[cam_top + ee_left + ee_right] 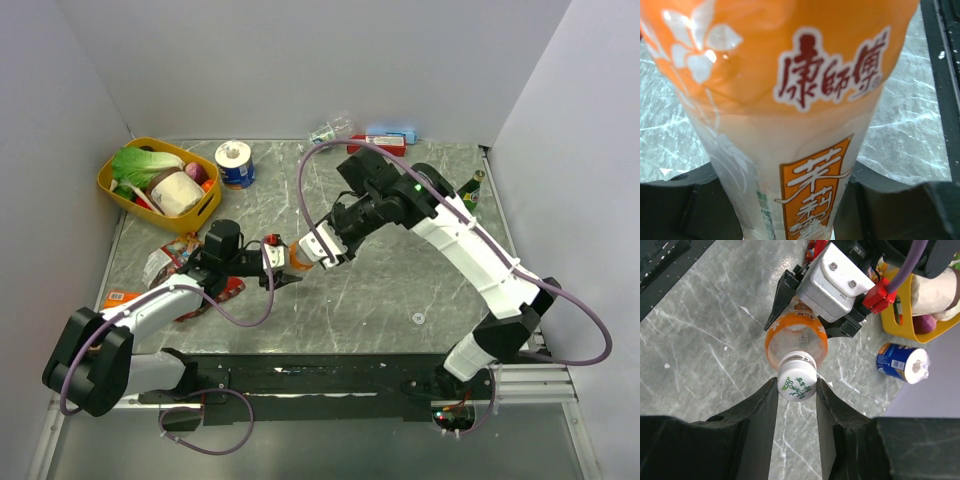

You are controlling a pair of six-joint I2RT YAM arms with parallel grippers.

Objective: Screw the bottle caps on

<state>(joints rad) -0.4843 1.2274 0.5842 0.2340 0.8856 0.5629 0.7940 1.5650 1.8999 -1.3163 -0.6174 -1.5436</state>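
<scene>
An orange drink bottle (796, 340), clear plastic with an orange label bearing white flowers and red Chinese characters, is clamped around its body by the left gripper (278, 262), its neck pointing toward the right arm. On its mouth sits a white cap (797, 382) printed in green, pinched between the jaws of the right gripper (796, 387). A clear water bottle (332, 128) lies on its side at the counter's (380, 290) far edge. A loose white cap (419, 318) rests flat near the right front.

walls (300, 60): plain pale grey | table (400, 290): grey marbled top | light: even, soft
</scene>
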